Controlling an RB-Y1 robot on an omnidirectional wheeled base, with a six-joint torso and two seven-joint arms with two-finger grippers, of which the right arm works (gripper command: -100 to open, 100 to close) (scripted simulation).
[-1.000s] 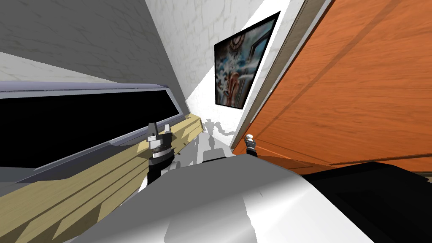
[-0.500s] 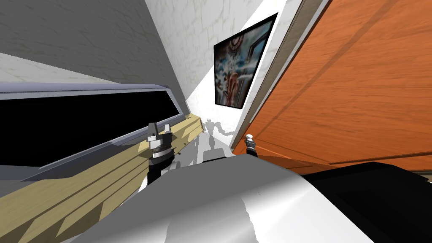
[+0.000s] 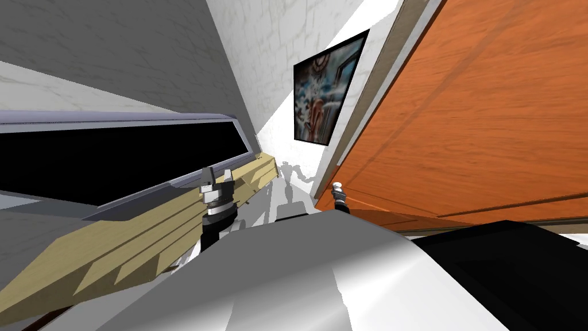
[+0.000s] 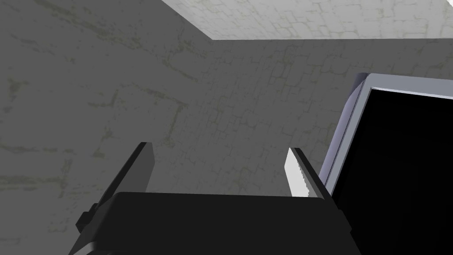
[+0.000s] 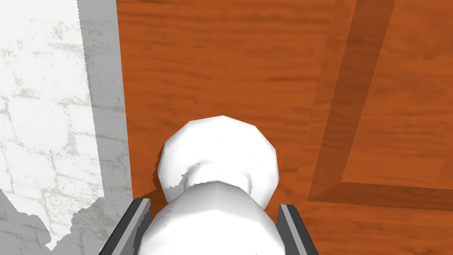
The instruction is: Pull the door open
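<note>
1. grip: the right gripper [image 5: 213,206] is clenched on the white knob [image 5: 219,155], pressing it from both sides; the knob sits low on the orange door [image 3: 471,115], close to the door's free edge.
2. door's place: the door fills the right of the head view, to my right and ahead; in the right wrist view its edge runs just beside a grey strip and then the white brick wall [image 5: 40,110]; i cannot tell from that whether a gap has opened there.
3. change: over the last second the whole head view has swung; the framed picture [image 3: 321,95], the television [image 3: 115,155] and the tan wooden top [image 3: 115,253] beneath it have all slid together, so the move is my own body's and not theirs; the right gripper has kept its place on the knob throughout.
4. meaning: i judge the pull to be under way, carried by my body while the grasp holds; the door seems only a little way along its swing, so most of the opening is left.
5. other arm: the left gripper [image 4: 219,148] is released and holds nothing; it hangs above the tan wooden top, well apart from the door.
</note>
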